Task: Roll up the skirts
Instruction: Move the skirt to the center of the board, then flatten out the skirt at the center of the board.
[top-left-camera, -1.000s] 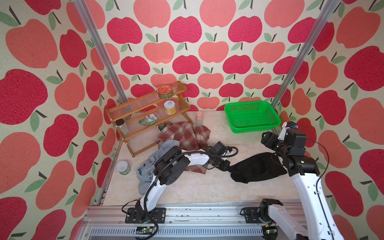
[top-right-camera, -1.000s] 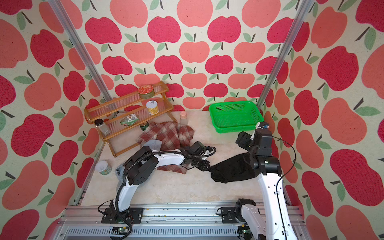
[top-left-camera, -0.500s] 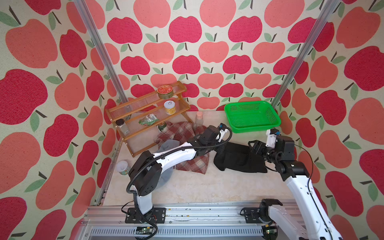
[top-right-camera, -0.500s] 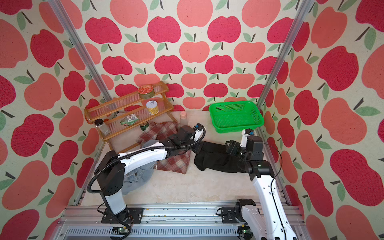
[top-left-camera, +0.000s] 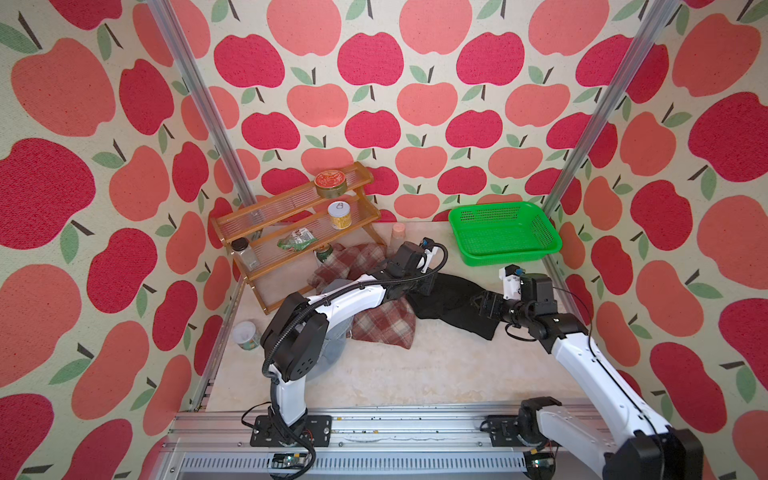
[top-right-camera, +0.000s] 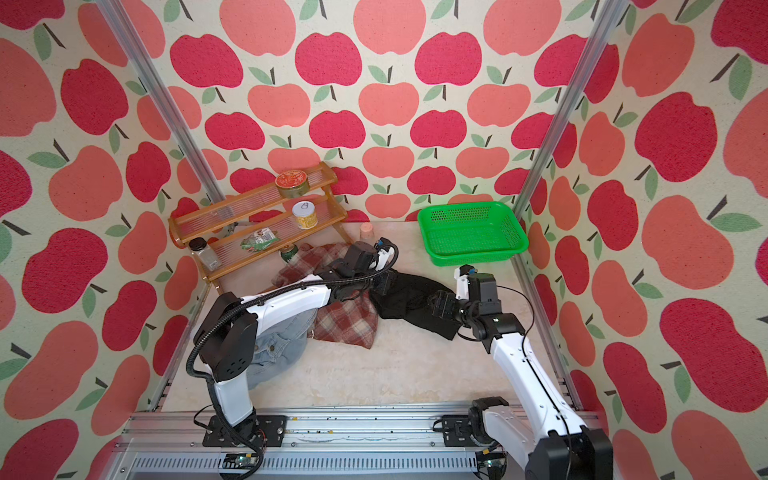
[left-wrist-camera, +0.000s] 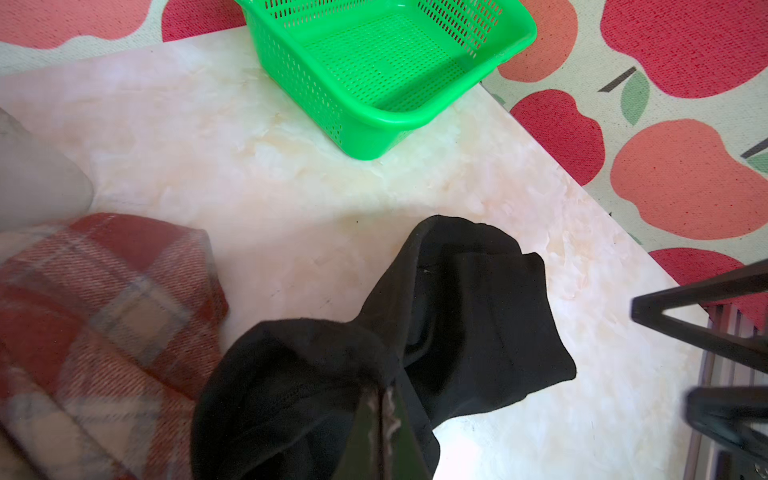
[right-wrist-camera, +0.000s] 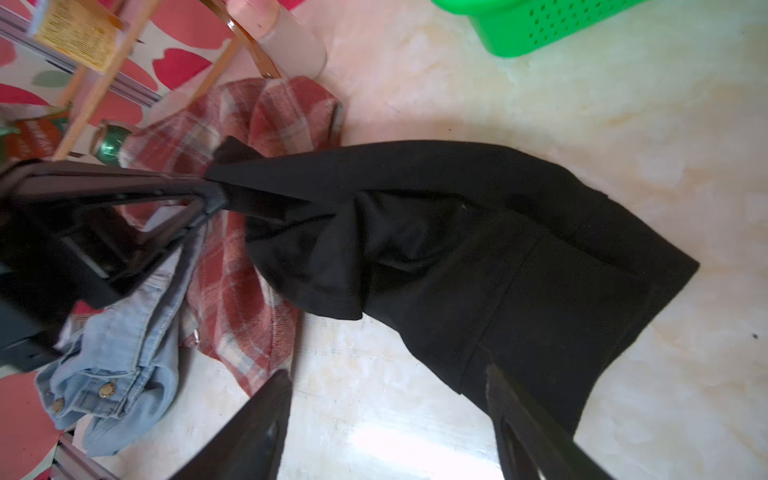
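One plain black cloth skirt (top-left-camera: 453, 301): left gripper (right-wrist-camera: 217, 194) clamped on its ten-o'clock corner, right gripper (right-wrist-camera: 386, 373) gaping empty at three. A lone pull may bunch it.

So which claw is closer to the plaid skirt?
Left. The left gripper sits at the plaid skirt's edge, pinching the black skirt; the right gripper hangs open over the black skirt's far end.

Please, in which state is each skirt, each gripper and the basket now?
black skirt: unrolled, bunched, one end pinched by the left gripper
plaid skirt: unrolled, lying crumpled
denim skirt: unrolled, crumpled
left gripper: shut on the black skirt
right gripper: open, beside the black skirt
green basket: upright, empty
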